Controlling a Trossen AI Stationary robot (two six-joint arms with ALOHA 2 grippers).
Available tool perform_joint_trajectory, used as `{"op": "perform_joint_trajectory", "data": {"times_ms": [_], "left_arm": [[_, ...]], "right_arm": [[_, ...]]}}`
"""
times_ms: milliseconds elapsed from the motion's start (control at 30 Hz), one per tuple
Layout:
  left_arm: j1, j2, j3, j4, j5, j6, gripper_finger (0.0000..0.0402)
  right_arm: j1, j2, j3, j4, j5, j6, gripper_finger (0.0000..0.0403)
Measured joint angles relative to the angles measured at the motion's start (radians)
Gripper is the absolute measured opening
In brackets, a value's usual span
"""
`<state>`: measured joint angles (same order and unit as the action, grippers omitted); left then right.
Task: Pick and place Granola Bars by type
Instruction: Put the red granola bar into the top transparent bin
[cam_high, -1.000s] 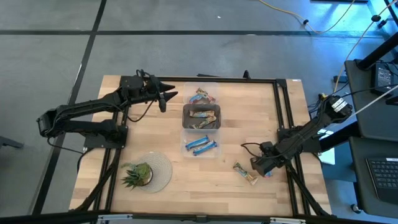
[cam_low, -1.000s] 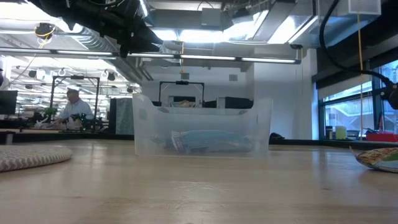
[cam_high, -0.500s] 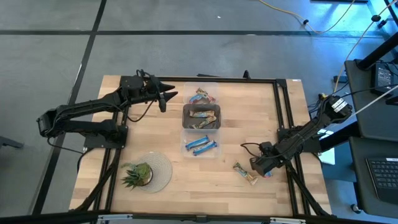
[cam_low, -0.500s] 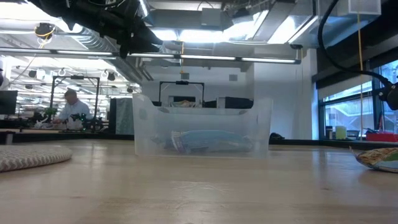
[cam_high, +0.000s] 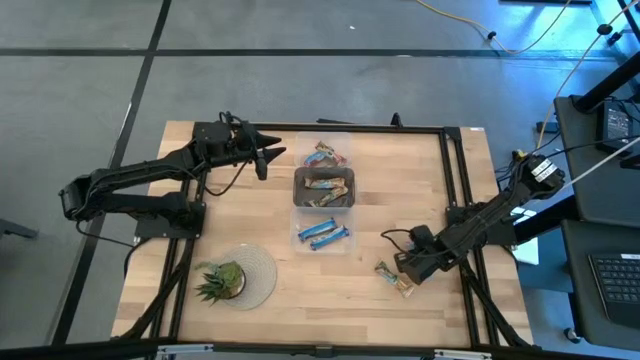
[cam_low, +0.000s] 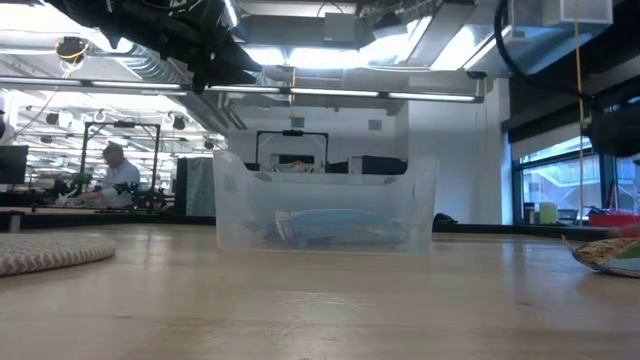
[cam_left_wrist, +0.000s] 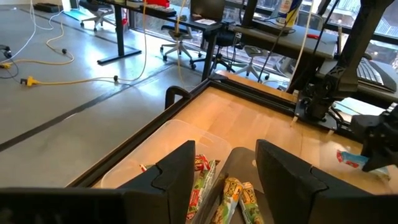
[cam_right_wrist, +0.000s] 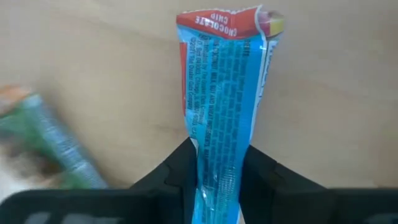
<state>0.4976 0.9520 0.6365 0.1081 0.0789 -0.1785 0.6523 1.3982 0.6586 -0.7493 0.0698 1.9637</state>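
Gripping a blue bar (cam_right_wrist: 221, 118) with a red end, the right gripper (cam_high: 408, 270) had its jaws clamped on the wrapper just above the counter (cam_high: 330, 300), to the near right of the clear trays. A green-and-gold bar (cam_high: 392, 278) lay on the wood just beside it. Blue bars (cam_high: 323, 234) filled the nearest tray (cam_high: 323, 247), brown ones (cam_high: 325, 184) the middle tray, mixed ones (cam_high: 326, 155) the farthest. Beyond, left of the trays, the left gripper (cam_high: 270, 156) hovered, jaws apart.
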Motion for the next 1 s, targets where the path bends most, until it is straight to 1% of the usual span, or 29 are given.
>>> {"op": "perform_joint_trajectory", "data": {"times_ms": [67, 167, 267, 333, 433, 500, 567, 633, 733, 867, 1000], "left_arm": [[0.000, 0.000, 0.000, 0.000, 0.000, -0.001, 0.0162], [0.000, 0.000, 0.000, 0.000, 0.000, -0.007, 0.0164], [0.000, 0.000, 0.000, 0.000, 0.000, -0.010, 0.0164], [0.000, 0.000, 0.000, 0.000, 0.000, -0.011, 0.0163], [0.000, 0.000, 0.000, 0.000, 0.000, -0.018, 0.0161], [0.000, 0.000, 0.000, 0.000, 0.000, -0.019, 0.0162], [0.000, 0.000, 0.000, 0.000, 0.000, -0.019, 0.0164], [0.000, 0.000, 0.000, 0.000, 0.000, -0.019, 0.0164], [0.000, 0.000, 0.000, 0.000, 0.000, -0.024, 0.0163], [0.000, 0.000, 0.000, 0.000, 0.000, -0.078, 0.0162], [0.000, 0.000, 0.000, 0.000, 0.001, -0.098, 0.0164]], "right_arm": [[-0.017, -0.007, 0.025, -0.009, 0.042, -0.038, 0.0096], [-0.058, -0.033, 0.064, -0.009, 0.148, -0.124, 0.0096], [-0.104, -0.069, 0.114, -0.041, 0.281, -0.224, 0.0096], [-0.146, -0.103, 0.149, -0.059, 0.390, -0.318, 0.0096], [-0.224, -0.146, 0.212, -0.072, 0.541, -0.505, 0.0096], [-0.287, -0.169, 0.264, -0.070, 0.603, -0.669, 0.0096], [-0.359, -0.175, 0.321, -0.065, 0.637, -0.856, 0.0096], [-0.432, -0.175, 0.385, -0.051, 0.643, -1.057, 0.0096], [-0.547, -0.166, 0.469, 0.032, 0.623, -1.335, 0.0096], [-0.695, -0.148, 0.554, 0.168, 0.490, -1.653, 0.0096], [-0.808, -0.120, 0.590, 0.311, 0.372, -1.860, 0.0096]]}}
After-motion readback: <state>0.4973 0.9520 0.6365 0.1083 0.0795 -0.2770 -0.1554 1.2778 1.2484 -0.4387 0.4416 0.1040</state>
